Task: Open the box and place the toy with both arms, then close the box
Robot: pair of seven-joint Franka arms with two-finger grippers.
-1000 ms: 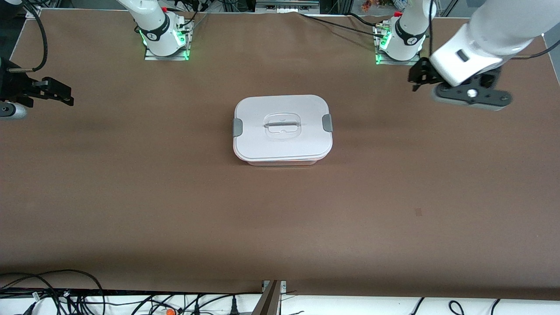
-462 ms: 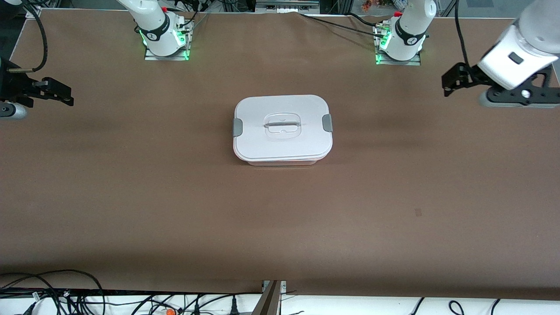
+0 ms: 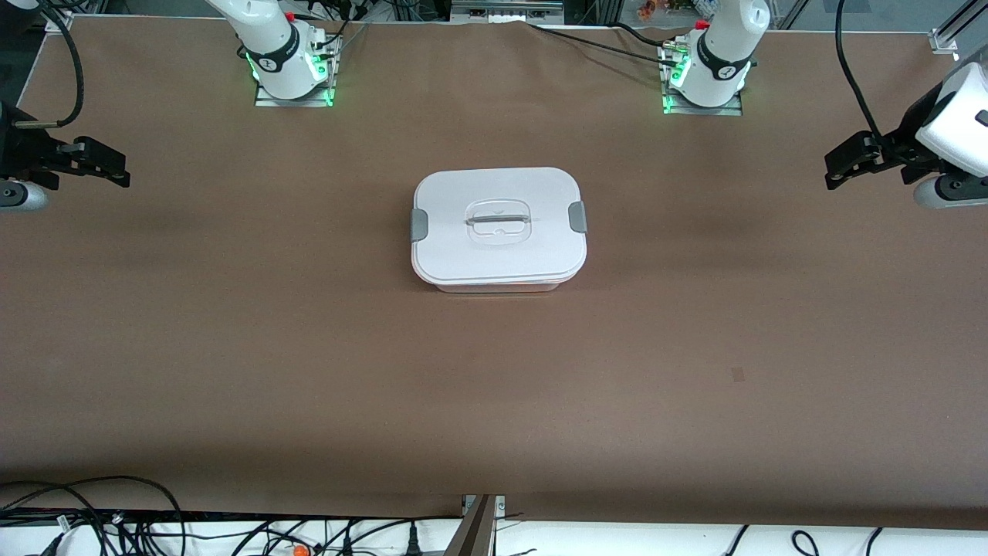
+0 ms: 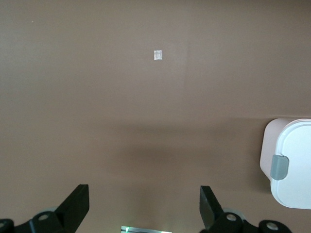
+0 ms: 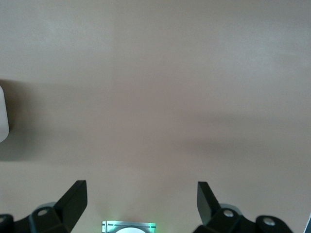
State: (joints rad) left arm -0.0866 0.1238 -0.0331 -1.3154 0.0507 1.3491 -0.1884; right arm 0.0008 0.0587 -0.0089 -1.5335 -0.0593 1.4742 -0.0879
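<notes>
I see the box (image 3: 499,229) sitting on the brown table (image 3: 309,347), midway between my two arms' ends, its white lid (image 3: 498,224) on and a grey clip (image 3: 576,217) at each short side. The toy doesn't show in any view. My left gripper (image 3: 849,161) hangs over the table's edge at the left arm's end, well apart from the box, fingers (image 4: 76,204) spread and empty; its wrist view catches one end of the box. My right gripper (image 3: 100,162) hangs over the right arm's end, also well clear, fingers (image 5: 74,199) released and holding nothing.
</notes>
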